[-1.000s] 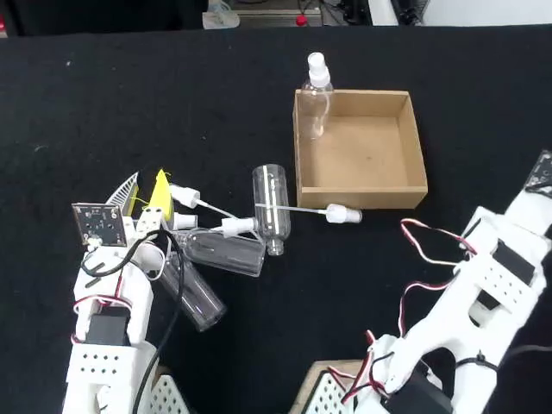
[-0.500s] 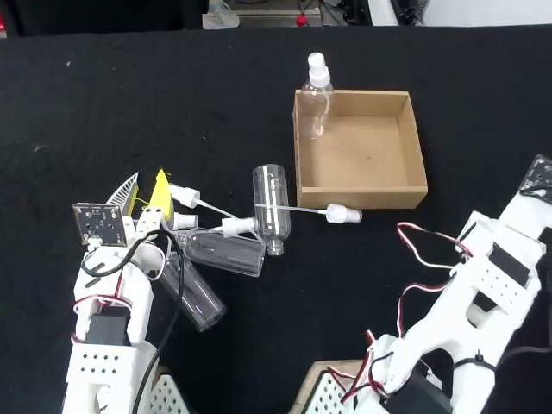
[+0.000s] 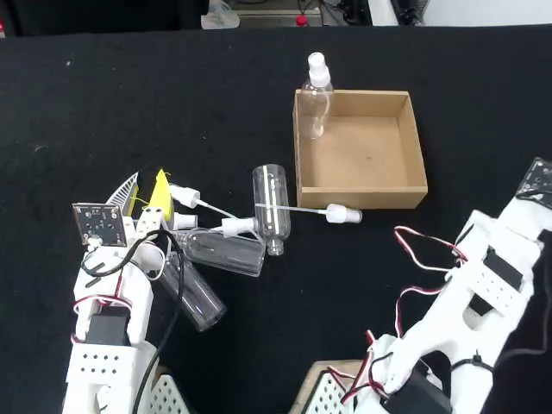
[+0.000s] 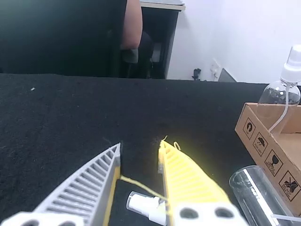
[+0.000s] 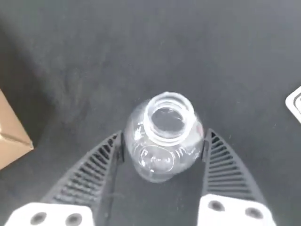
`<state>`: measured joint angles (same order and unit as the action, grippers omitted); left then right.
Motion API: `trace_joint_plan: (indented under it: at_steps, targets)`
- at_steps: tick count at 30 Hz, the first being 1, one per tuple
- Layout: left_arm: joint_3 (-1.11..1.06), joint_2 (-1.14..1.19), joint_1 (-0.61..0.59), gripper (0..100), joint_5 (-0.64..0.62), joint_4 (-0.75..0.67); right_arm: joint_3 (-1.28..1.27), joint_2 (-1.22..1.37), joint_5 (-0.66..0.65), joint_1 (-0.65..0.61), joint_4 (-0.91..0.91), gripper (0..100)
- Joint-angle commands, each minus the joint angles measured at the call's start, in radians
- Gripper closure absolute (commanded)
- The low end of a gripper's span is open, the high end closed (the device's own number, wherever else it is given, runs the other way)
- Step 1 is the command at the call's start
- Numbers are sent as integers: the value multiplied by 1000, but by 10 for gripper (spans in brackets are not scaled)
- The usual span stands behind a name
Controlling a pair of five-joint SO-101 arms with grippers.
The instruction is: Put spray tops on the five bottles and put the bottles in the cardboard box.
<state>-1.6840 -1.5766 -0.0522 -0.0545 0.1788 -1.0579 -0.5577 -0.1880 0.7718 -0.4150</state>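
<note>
Slightly leftward in the high view, the right arm [image 3: 483, 285] has drifted. Its hand [image 5: 163, 136] grips an uncapped bottle [image 5: 164, 125] (upright, near the box [image 5: 9, 136]). The left hand [image 4: 139, 144] gapes over a spray top [image 4: 143, 205] on the counter [image 3: 172, 103].

Bright, even light lies on the black bench [image 3: 172, 103], with almost no shadows. The clear bottle [image 5: 164, 141] carries small white reflections. In the left wrist view the white wall [image 4: 244, 37] glares.
</note>
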Motion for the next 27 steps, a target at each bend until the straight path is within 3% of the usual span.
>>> trace_joint_plan:
  at_steps: [1,18,23,27]
  targets:
    - [-24,-3,5,869,8,2,5,7,0,25,41,771]
    - [-24,-5,5,869,8,2,5,8,0,23,38,769]
    - [-24,-6,5,869,8,2,-25,1,0,23,37,662]
    - [-24,-6,5,869,8,2,-42,1,-46,23,41,681]
